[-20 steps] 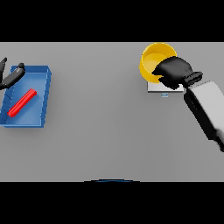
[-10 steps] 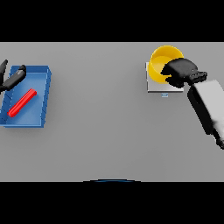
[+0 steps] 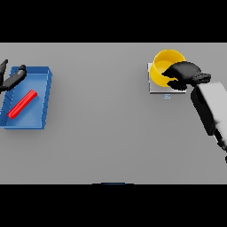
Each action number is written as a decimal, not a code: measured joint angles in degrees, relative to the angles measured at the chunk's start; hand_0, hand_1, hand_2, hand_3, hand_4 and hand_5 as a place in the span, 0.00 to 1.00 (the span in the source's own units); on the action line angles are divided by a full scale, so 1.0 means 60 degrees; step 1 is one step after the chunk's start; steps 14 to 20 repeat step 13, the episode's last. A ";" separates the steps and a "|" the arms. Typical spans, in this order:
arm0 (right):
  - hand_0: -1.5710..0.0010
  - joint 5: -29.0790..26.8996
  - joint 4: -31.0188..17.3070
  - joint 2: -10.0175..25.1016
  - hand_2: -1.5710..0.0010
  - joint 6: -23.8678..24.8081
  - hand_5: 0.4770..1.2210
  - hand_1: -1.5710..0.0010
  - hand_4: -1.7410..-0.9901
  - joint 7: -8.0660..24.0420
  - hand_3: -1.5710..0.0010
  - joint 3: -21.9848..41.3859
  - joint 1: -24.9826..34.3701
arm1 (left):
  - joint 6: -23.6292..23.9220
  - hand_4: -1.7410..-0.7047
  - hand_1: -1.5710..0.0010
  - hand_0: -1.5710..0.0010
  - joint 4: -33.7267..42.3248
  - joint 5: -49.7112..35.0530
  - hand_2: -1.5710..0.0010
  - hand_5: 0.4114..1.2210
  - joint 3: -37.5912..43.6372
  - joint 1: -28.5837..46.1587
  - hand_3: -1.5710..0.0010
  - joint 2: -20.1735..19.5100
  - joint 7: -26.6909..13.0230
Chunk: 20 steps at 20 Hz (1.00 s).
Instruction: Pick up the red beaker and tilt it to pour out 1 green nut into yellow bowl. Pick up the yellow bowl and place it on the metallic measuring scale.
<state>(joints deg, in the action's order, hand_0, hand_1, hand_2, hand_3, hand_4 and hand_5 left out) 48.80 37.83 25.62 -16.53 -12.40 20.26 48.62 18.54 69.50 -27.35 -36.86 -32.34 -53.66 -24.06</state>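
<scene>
The yellow bowl (image 3: 163, 66) sits over the metallic measuring scale (image 3: 156, 89) at the table's far right, covering most of it. My right hand (image 3: 182, 73) has its fingers curled round the bowl's right rim. The red beaker (image 3: 22, 104) lies on its side in the blue tray (image 3: 40, 113) at the far left. My left hand (image 3: 12, 79) hovers over the tray's upper left corner with its fingers straight. I see no green nut.
The blue tray fills the table's left edge. My right forearm (image 3: 212, 108) crosses the lower right of the table.
My right hand has carried the yellow bowl a little to the right and towards me, so it now sits more squarely over the scale. The left hand has barely shifted.
</scene>
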 measured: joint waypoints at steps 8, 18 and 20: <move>0.92 0.0239 -0.0198 0.0149 0.80 -0.0215 0.47 0.88 0.38 -0.0139 0.74 0.0239 0.0043 | 0.0025 0.98 1.00 1.00 -0.0101 0.0055 1.00 0.36 -0.0034 0.0044 1.00 0.0059 0.0063; 0.97 0.0147 -0.0074 0.0124 0.93 -0.0582 0.38 0.96 0.44 0.0152 0.83 0.0217 -0.0037 | 0.0001 0.99 1.00 1.00 -0.0123 0.0037 1.00 0.35 -0.0035 -0.0046 1.00 0.0132 0.0024; 0.97 0.0147 -0.0074 0.0124 0.93 -0.0582 0.38 0.96 0.44 0.0152 0.83 0.0217 -0.0037 | 0.0001 0.99 1.00 1.00 -0.0123 0.0037 1.00 0.35 -0.0035 -0.0046 1.00 0.0132 0.0024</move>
